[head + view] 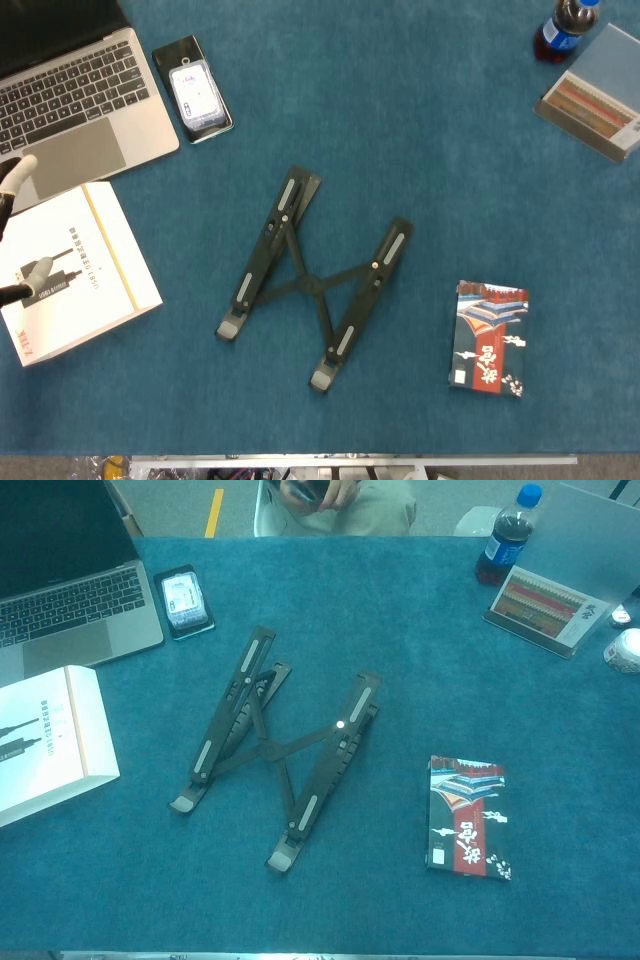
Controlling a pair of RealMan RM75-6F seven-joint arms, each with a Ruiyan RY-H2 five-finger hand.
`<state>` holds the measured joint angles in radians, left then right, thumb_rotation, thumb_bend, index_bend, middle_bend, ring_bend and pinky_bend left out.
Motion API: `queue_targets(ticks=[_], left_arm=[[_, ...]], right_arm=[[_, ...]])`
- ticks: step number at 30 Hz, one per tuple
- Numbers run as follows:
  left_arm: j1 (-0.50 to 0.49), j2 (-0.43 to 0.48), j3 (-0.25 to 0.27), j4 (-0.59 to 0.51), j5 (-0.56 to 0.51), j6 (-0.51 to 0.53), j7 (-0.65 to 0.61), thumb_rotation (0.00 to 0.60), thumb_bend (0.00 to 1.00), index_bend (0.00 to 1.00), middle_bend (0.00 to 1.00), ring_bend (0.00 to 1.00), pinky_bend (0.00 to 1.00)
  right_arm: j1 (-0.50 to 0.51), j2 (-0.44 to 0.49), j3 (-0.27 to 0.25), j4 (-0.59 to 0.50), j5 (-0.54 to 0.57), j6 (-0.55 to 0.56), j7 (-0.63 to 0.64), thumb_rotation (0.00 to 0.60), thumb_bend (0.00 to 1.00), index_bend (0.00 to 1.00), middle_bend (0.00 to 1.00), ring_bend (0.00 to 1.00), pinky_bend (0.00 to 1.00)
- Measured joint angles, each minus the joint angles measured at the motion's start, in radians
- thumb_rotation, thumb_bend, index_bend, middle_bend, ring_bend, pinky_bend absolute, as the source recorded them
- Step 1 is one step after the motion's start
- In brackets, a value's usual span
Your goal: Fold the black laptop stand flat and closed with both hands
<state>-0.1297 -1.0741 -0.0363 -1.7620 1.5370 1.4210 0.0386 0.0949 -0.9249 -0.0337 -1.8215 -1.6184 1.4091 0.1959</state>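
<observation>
Laptop stand (312, 280), spread open, rails running near-to-far

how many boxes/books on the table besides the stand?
3. White box at the left edge, under the left hand; red-and-black book right of the laptop stand; striped box at far right by the cola bottle. More may lie off frame.

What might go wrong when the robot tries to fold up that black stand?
The black folding laptop stand lies spread open with thin crossed struts, so fingers might slip or get caught as the rails close. The left hand sits far off over the white box, which it might bump. The right hand is out of sight.
</observation>
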Motion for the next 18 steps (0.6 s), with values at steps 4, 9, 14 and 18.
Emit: queue_targets(ticks=[4,9,14,18], left_arm=[[0.000,-0.001,0.004,0.006,0.000,-0.001,-0.012,0.600,0.25,0.06,0.10,0.06,0.14],[0.000,0.007,0.004,0.007,0.003,0.008,-0.031,0.600,0.25,0.06,0.10,0.06,0.14],[-0.008,0.028,0.002,0.008,0.000,-0.004,-0.064,0.600,0.25,0.06,0.10,0.06,0.14],[-0.017,0.048,0.001,0.012,-0.011,-0.023,-0.090,0.600,0.25,0.06,0.10,0.06,0.14]], right_arm=[[0.004,-0.001,-0.002,-0.006,-0.007,-0.006,0.004,0.600,0.13,0.24,0.18,0.07,0.23],[0.017,0.005,-0.007,-0.022,-0.037,-0.014,0.051,0.600,0.13,0.24,0.18,0.07,0.23],[0.048,0.008,-0.013,-0.041,-0.077,-0.042,0.139,0.600,0.13,0.24,0.18,0.07,0.23],[0.096,0.006,-0.021,-0.052,-0.104,-0.099,0.270,0.600,0.13,0.24,0.18,0.07,0.23]])
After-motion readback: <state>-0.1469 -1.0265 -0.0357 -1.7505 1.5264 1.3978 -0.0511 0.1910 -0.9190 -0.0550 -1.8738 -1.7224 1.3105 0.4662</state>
